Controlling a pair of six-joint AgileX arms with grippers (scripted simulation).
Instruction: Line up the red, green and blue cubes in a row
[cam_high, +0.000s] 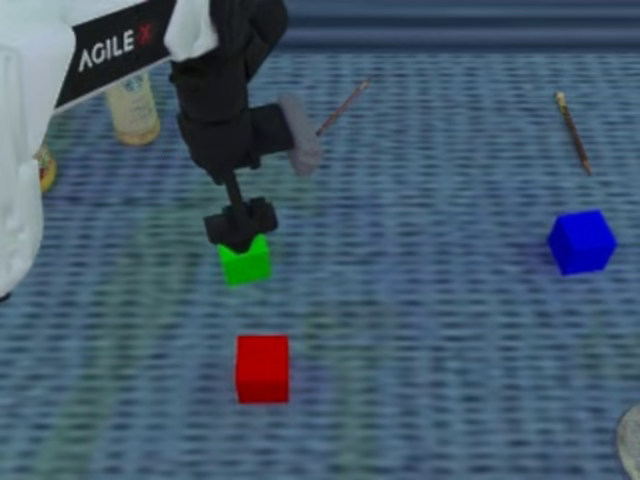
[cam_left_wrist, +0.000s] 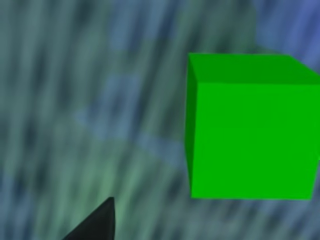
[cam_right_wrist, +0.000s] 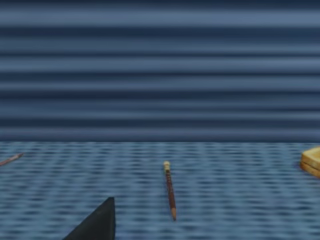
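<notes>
Top view: left gripper (cam_high: 241, 228) sits directly over the green cube (cam_high: 246, 262), covering the cube's far edge; whether its fingers are spread or pinching the cube cannot be told from here. Green cube lies left of the tabletop's centre. Red cube (cam_high: 263, 368) rests nearer the front edge, just right of the green one and apart from it. Blue cube (cam_high: 581, 241) stands alone close to the right edge, well apart from both. A pencil (cam_high: 573, 131) lies toward the far right corner, a second pencil (cam_high: 343, 108) near the middle of the far edge, a bottle (cam_high: 133, 106) by the far left corner.

Left wrist view: green cube (cam_left_wrist: 252, 130) fills much of the frame, resting on the tabletop (cam_left_wrist: 100, 125); one dark fingertip (cam_left_wrist: 97, 225) shows, clear of the cube.

Right wrist view: right arm is parked; the view shows a pencil (cam_right_wrist: 170, 191) on the tabletop, one dark fingertip (cam_right_wrist: 97, 225) and a striped wall (cam_right_wrist: 160, 70) behind. Finger state cannot be told.
</notes>
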